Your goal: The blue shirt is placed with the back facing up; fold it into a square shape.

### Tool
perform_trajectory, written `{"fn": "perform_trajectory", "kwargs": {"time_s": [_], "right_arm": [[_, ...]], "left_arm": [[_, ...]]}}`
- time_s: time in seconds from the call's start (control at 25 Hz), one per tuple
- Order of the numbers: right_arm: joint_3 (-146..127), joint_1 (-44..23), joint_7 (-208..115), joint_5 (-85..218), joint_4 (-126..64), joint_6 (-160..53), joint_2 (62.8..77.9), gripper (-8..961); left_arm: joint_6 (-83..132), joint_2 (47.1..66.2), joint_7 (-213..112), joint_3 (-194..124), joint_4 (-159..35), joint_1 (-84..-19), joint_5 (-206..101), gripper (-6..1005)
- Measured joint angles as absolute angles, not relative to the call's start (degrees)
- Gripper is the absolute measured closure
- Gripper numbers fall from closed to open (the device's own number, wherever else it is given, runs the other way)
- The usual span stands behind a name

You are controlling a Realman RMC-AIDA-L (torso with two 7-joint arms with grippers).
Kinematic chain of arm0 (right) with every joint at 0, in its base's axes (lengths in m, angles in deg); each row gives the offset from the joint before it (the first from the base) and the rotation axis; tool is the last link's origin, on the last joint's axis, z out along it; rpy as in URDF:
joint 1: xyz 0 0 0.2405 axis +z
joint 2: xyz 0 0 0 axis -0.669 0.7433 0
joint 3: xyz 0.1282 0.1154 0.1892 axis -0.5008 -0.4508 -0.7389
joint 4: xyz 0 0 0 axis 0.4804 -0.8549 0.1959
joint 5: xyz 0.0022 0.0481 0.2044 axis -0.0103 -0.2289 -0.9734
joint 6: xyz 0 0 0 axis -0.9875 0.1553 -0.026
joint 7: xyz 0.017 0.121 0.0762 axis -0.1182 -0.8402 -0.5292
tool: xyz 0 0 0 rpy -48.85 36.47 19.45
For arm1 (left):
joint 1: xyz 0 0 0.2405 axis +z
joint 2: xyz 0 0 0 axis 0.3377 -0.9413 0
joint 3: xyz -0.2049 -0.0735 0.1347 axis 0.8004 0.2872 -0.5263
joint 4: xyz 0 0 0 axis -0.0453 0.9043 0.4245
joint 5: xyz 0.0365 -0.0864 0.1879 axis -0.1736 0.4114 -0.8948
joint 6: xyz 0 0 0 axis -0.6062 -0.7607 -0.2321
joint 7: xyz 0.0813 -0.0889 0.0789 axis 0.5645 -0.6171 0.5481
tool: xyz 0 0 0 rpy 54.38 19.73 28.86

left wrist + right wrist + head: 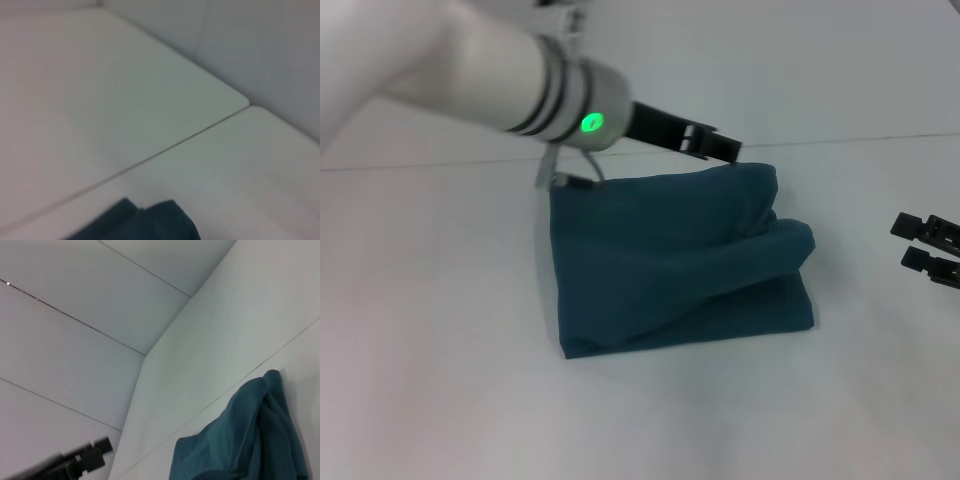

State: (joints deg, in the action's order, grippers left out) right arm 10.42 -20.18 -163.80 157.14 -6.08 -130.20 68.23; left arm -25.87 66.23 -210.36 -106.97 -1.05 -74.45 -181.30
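At the centre of the white bench (430,400) lies the blue shirt (675,265), folded into a thick, roughly four-sided bundle. Its near-left corner points toward seven o'clock and its near-right corner sits toward four o'clock. A soft rolled fold runs across the bundle from its lower left up to a bulge at the three o'clock side, and the far-right corner at about one o'clock stands a little raised. No lettering shows; only plain fabric faces up.

From eleven o'clock the left arm (470,75) reaches in over the far edge of the shirt. The left hand (715,143) hangs well above that raised far-right corner; it is neither touching nor pinching the cloth, though I cannot tell how its fingers stand. The left wrist camera catches only a small dark corner of the shirt (145,222) on the bench.

At three o'clock, well apart from the shirt, the right hand (928,245) rests low over the bench, released, its two dark fingers (923,228) spread with bare bench between them, holding nothing.
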Motion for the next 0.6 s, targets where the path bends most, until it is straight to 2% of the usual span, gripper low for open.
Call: {"fn": "perform_trajectory", "kwargs": {"time_s": [0.08,0.44,0.6], "right_arm": [[10.4,-20.2,-163.9,157.2,-6.1,-130.2,68.04,6],[10.4,-19.9,-165.5,158.9,-5.6,-130.2,67.28,6],[10.4,-18.4,-168.1,162.5,-4.3,-130.7,65.93,6]], "left_arm": [[-26.8,66.23,-210.5,-103.4,-2.7,-72.5,-177.9,239],[-39.4,65.69,-203.7,-84.2,-12.9,-63.1,-158.9,247],[-45.8,65.29,-200.7,-78.4,-16.4,-61.7,-157.5,250]]}}
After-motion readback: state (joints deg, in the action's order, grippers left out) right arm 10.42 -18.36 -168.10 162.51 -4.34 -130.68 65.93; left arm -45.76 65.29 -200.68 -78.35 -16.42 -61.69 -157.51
